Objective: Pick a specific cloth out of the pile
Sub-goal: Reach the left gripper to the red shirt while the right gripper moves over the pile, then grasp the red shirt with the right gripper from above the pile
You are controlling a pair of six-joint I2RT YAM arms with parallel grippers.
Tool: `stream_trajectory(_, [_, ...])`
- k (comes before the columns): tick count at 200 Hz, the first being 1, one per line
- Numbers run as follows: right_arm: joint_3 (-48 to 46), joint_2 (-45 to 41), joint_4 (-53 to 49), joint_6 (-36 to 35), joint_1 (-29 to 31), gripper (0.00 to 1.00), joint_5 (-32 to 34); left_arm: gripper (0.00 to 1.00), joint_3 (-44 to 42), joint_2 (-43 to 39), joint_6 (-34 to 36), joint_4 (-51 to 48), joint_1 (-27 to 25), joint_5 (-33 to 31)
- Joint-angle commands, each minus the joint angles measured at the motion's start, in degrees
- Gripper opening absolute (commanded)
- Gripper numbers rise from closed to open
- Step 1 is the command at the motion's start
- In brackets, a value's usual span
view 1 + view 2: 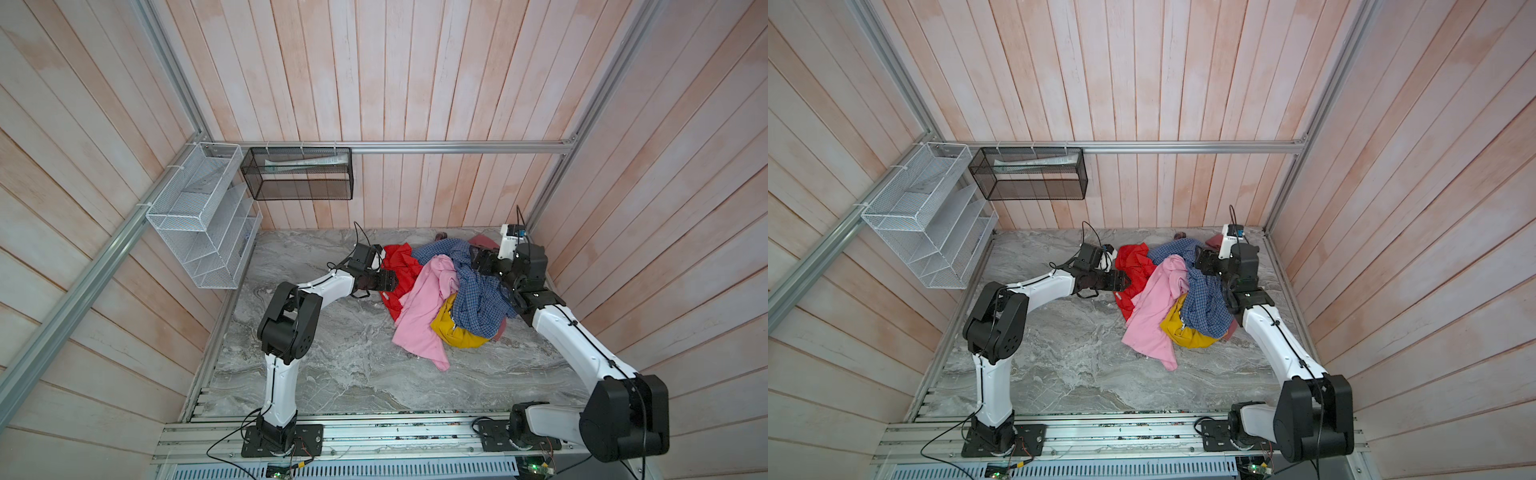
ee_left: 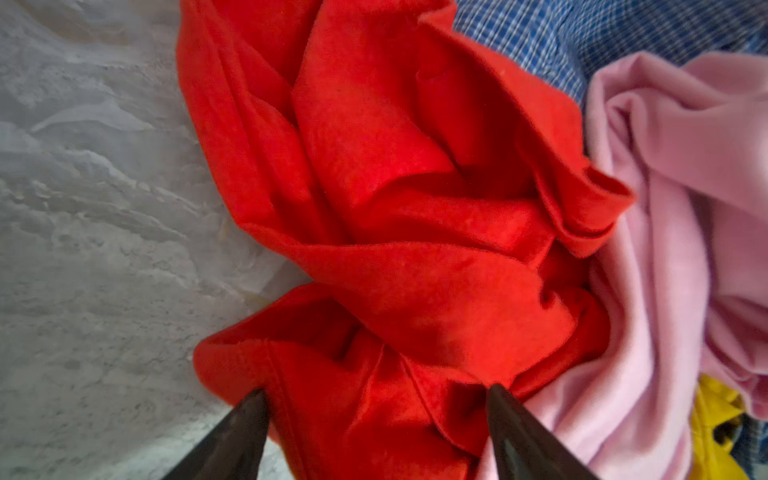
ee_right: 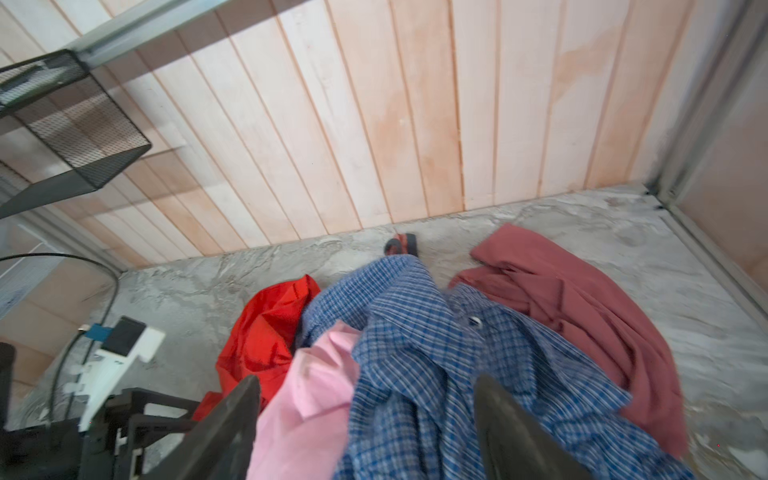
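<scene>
Jaws, left: apart, straddling a fold of the cloth (image 2: 395, 232), likely poised to pinch. Jaws, right: apart over the blue checked shirt (image 3: 436, 374), probably to pin the pile (image 1: 478, 299). You find the cloth on the bench (image 1: 332, 353) at the pile's ten o'clock edge.

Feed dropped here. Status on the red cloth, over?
Left gripper open, straddling red cloth. Right gripper open over checked shirt. Pink top overlaps red cloth's edge.

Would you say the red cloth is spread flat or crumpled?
Crumpled: the red cloth bunches in deep folds against the pink top.
</scene>
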Motion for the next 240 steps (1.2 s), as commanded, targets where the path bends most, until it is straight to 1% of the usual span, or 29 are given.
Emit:
stream_trajectory(1, [8.43,5.04,-12.09,-9.78,4.73,0.79,-0.3,0.82,1.03,-0.25,-0.66,-1.65,-0.15,-0.48])
stream_trajectory(19, [17.47,10.89,-20.77,-18.81,9.92,0.76,0.87,0.83,-1.59,-2.54,-1.82,0.52,0.01,-0.95])
stream_trajectory(34, [24.47,16.22,-27.61,-24.4,13.62,0.75,3.02,0.85,-3.92,-4.48,-3.83,2.2,0.44,-1.49])
stream_trajectory(55, [33.01,23.2,-34.7,-30.09,18.08,0.75,5.14,0.88,-8.98,-8.2,-8.77,5.63,2.24,-1.67])
stream_trajectory(72, [38.7,28.6,-39.2,-33.32,20.91,0.77,4.53,0.9,-15.08,-12.52,-12.97,10.34,4.75,-1.85])
stream_trajectory(84, [41.92,32.05,-42.26,-35.44,23.08,0.79,5.14,0.9,-18.67,-15.36,-14.14,11.81,6.52,-2.42])
stream_trajectory(114, [50.46,39.73,-49.74,-37.31,27.16,0.79,4.28,0.92,-22.69,-20.21,-11.92,9.65,8.98,-6.05])
stream_trajectory(129, [52.68,43.07,-52.69,-37.96,29.47,0.79,5.18,0.92,-24.3,-21.79,-11.92,8.34,10.24,-7.13])
stream_trajectory(149, [54.63,46.92,-55.84,-37.46,31.8,0.78,7.03,0.92,-27.4,-23.97,-13.01,9.18,11.87,-7.77])
stream_trajectory(166, [55.63,49.29,-56.46,-35.94,32.36,0.76,7.18,0.92,-29.4,-25.59,-13.42,9.69,12.58,-8.63])
stream_trajectory(194, [56.78,52.28,-55.45,-34.57,32.58,0.73,10.64,0.93,-30.69,-27.33,-13.07,9.37,13.51,-8.99])
stream_trajectory(240, [64.73,61.19,-59.44,-33.28,32.69,0.6,13.75,0.93,-31.97,-28.81,-12.77,8.99,14.53,-9.3])
